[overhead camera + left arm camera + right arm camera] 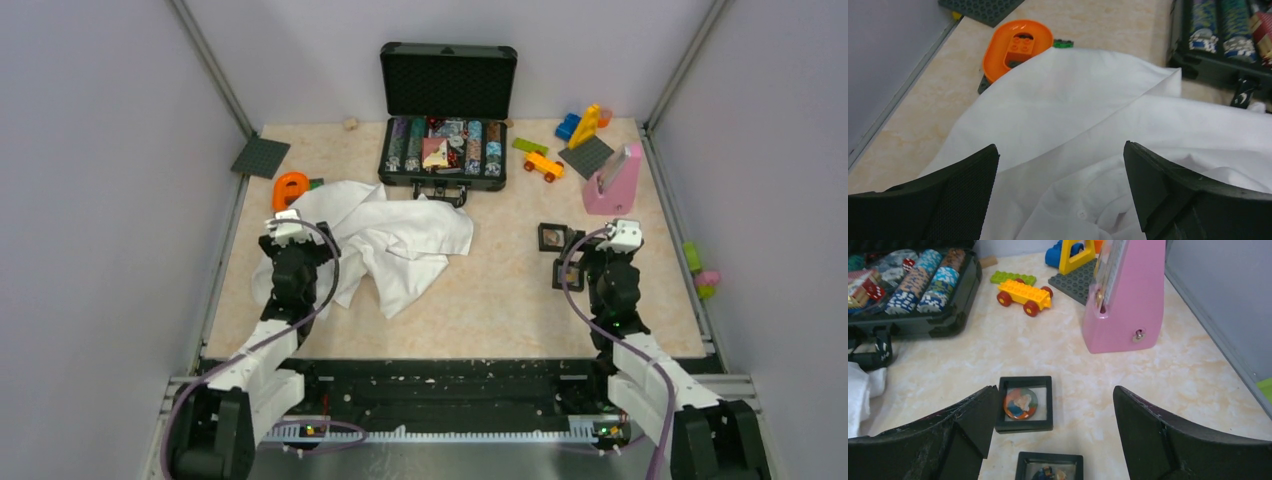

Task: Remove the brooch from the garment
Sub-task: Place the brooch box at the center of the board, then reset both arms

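Observation:
The garment is a crumpled white shirt [390, 240] on the left half of the table. It fills the left wrist view [1073, 115], where a small white button [1080, 214] shows. No brooch shows on it in any view; it is hidden or out of view. My left gripper [292, 222] is open and empty just above the shirt's left part, its jaws wide apart over the folds [1060, 150]. My right gripper [603, 243] is open and empty on the right side, away from the shirt [1055, 390].
Two black square frames [1024, 381] [1049, 457] holding colourful discs lie under the right gripper. A pink metronome [612, 180], toy bricks and a yellow car [543, 165] are at the back right. An open black chip case [445, 150] stands behind the shirt, and an orange oval piece [1018, 45] beside it.

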Tool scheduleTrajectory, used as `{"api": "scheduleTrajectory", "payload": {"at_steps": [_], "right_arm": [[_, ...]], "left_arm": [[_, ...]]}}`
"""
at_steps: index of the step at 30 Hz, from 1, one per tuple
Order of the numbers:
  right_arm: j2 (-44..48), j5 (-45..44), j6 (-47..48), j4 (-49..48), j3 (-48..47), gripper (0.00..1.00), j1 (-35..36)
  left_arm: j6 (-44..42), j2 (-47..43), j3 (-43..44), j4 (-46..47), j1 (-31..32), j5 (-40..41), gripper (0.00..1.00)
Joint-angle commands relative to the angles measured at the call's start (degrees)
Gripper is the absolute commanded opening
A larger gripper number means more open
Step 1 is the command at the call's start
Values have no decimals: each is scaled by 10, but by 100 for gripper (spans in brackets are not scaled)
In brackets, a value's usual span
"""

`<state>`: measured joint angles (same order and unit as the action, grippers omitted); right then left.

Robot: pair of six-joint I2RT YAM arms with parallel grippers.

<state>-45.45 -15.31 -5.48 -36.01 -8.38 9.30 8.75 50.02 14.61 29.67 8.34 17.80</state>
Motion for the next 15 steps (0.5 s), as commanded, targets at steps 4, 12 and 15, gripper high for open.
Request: {"api": "scheduleTrajectory", "payload": {"at_steps": [4, 12, 15], "right_arm": [[-107, -18, 38, -185, 29, 86, -3], [-238, -6, 67, -276, 16, 86, -17], [-277, -4, 62, -315, 18, 86, -30]], "left_arm": [[-64, 136, -38, 234, -34, 20, 99], [-61, 257, -41, 358, -71, -21, 98], [-63, 305, -33, 390, -80, -50, 96]]}}
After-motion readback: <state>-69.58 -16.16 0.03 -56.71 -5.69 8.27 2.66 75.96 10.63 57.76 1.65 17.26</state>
